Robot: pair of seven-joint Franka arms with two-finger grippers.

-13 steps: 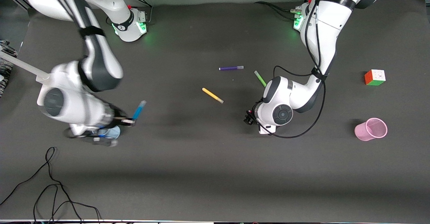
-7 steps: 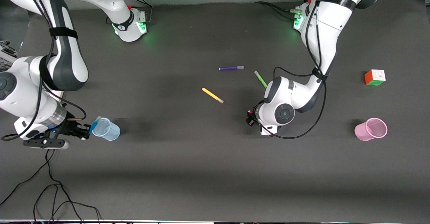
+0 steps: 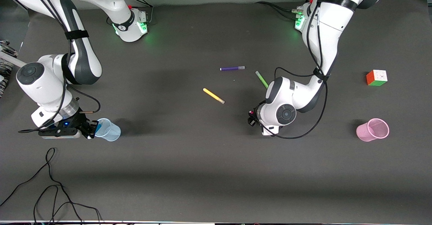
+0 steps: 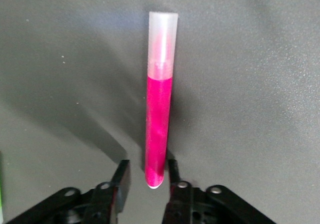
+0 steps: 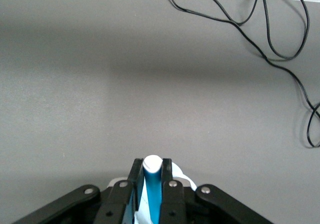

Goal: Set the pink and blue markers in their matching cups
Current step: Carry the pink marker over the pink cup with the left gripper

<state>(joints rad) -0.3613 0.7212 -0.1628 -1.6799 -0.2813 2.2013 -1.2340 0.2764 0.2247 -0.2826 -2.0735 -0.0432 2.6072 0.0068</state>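
Blue marker is pinched upright by the right end effector, held over the rim of the blue cup at the right arm's end of the tabletop. Pink marker is seen lying flat, one end between the left end effector's fingers, which are set close around it; a firm grip cannot be told. Pink cup is upright, well apart, toward the left arm's end. Purple, yellow and green markers are mid-tabletop; cube is farther from the camera than the pink cup.
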